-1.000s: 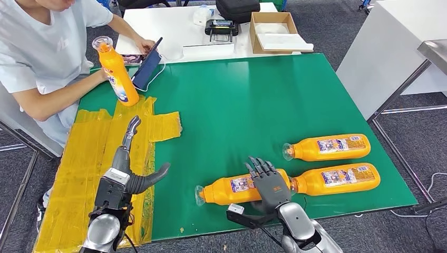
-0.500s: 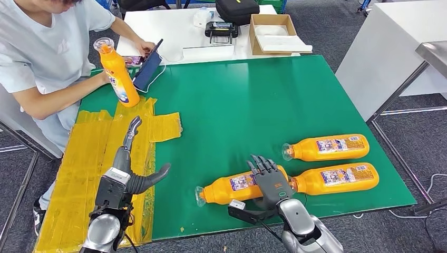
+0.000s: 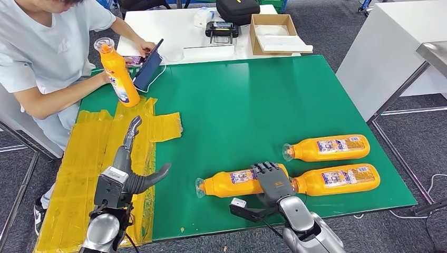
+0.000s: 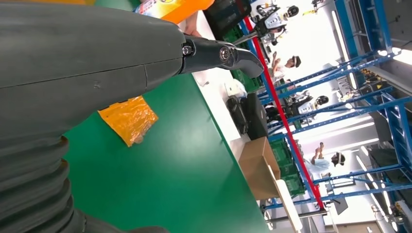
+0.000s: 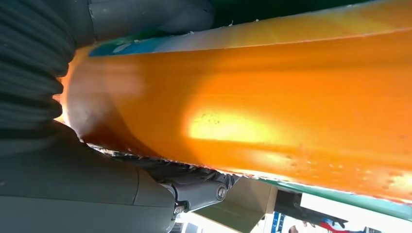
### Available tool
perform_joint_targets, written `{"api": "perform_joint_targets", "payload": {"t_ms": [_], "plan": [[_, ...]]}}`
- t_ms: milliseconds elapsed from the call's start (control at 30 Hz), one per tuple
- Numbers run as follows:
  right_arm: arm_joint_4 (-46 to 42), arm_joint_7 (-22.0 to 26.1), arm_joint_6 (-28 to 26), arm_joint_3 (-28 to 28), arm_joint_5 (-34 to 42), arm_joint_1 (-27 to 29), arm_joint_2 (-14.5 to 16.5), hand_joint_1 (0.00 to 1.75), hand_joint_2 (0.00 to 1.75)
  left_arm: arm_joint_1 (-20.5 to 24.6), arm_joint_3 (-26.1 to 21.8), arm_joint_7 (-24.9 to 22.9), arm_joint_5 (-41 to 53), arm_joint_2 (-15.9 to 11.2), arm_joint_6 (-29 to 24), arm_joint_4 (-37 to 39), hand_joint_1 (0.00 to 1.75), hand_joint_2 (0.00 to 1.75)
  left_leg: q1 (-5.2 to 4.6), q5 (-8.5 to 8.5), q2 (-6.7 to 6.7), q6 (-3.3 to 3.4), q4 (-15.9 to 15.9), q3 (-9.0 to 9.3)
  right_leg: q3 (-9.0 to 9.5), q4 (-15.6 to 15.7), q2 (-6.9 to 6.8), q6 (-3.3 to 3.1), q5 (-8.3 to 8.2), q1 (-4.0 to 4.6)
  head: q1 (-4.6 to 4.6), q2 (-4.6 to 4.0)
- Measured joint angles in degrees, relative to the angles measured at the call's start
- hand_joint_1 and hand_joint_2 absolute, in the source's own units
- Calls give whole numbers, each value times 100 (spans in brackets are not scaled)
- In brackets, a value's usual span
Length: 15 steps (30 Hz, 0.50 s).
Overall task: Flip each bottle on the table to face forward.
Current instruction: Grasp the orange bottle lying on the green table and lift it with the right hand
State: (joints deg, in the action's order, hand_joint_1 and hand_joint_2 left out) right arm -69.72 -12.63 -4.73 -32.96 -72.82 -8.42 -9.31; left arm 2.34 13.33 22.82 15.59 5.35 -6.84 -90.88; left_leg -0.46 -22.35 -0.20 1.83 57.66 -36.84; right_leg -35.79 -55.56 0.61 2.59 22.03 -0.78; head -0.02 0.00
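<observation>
On the green table mat [image 3: 237,105], three orange plastic bottles lie on their sides at roughly 5 o'clock from the mat's centre. The nearest bottle [image 3: 232,184] has a clear cap at its 9 o'clock end and a printed label facing up; the right hand [image 3: 271,182] grips its base end, fingers curled over the smooth rounded body, which the right wrist view shows pressed against the palm. Touching that hand at 3 o'clock lies the second bottle [image 3: 337,178], label up; the third bottle [image 3: 329,148] lies just beyond it, at 12 o'clock, parallel and apart. A fourth orange bottle [image 3: 118,74] stands upright at the mat's 10 o'clock corner, in front of a person's arm [image 3: 103,78]. Wrinkled yellow tape [image 3: 89,158] covers the mat's 9 o'clock side. The left hand [image 3: 129,168] hovers over the tape, empty, fingers spread wide. An open cardboard box [image 3: 274,32] holding white sheets sits on the white table [image 3: 174,31] at 12 o'clock, beside a black bag [image 3: 237,8].
</observation>
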Motion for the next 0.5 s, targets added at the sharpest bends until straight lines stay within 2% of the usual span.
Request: {"api": "perform_joint_targets", "payload": {"t_ms": [167, 300, 500], "plan": [[67, 0, 20, 0, 10, -42, -1, 147, 175, 0, 0, -10, -28, 0, 5, -17, 0, 175, 0, -3, -1, -1, 0, 0, 1, 0, 0, 5, 4, 0, 0, 0], [108, -1, 2, 0, 29, -63, 1, 171, 175, -1, 0, -21, -45, 0, 7, -18, 0, 175, 0, -3, -2, -1, 0, 1, 1, 0, 0, 7, 7, 0, 0, 0], [61, 84, -505, 101, 192, 12, 77, 175, 175, -32, 0, -59, -54, 0, 9, -90, 0, 175, 0, 0, -3, 0, 0, -2, 50, -1, 0, 17, -1, 0, 1, 0]]}}
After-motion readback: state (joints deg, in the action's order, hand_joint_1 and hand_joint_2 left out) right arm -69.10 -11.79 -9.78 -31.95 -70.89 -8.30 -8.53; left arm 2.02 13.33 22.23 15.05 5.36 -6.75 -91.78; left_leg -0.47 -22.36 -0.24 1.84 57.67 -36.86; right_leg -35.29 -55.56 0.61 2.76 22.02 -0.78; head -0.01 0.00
